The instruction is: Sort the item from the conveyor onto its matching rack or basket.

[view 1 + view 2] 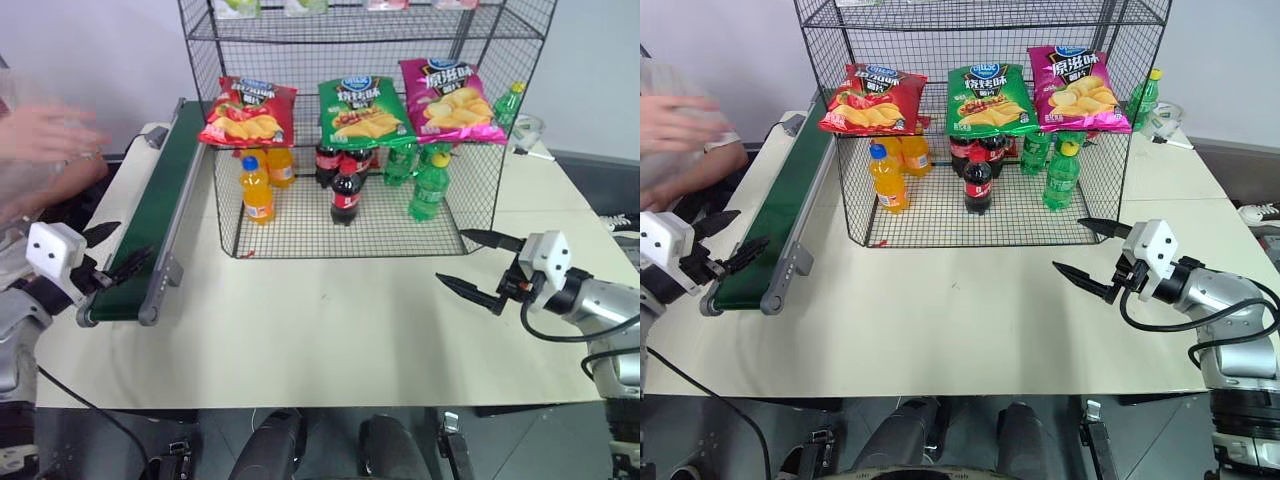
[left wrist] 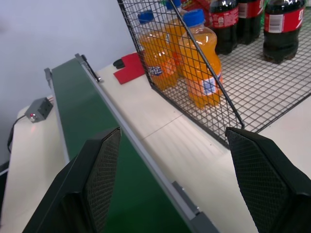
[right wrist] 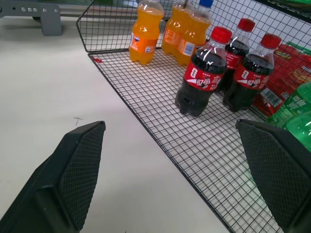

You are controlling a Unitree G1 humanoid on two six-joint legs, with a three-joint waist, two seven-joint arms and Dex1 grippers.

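- Two grippers hover over the cream table (image 1: pixel 330 320), a wide bare stretch of it lying in front of the black wire rack (image 1: pixel 360 130).
- Conveyor (image 1: pixel 150 220) runs along the rack's left side; its end roller sits near the table's front edge.
- Red chip bag (image 1: pixel 248 112) lies on the rack's slanted shelf, leftmost, beside green (image 1: pixel 362 112) and pink (image 1: pixel 450 100) bags; logos unreadable.
- Left gripper (image 1: pixel 118 250) fingers apart, empty, at the conveyor's end.
- Right gripper (image 1: pixel 478 265) fingers apart, empty, before the rack's right corner.
- Orange soda bottles (image 1: pixel 257 188) and cola bottles (image 3: pixel 201 77) stand on the rack floor.
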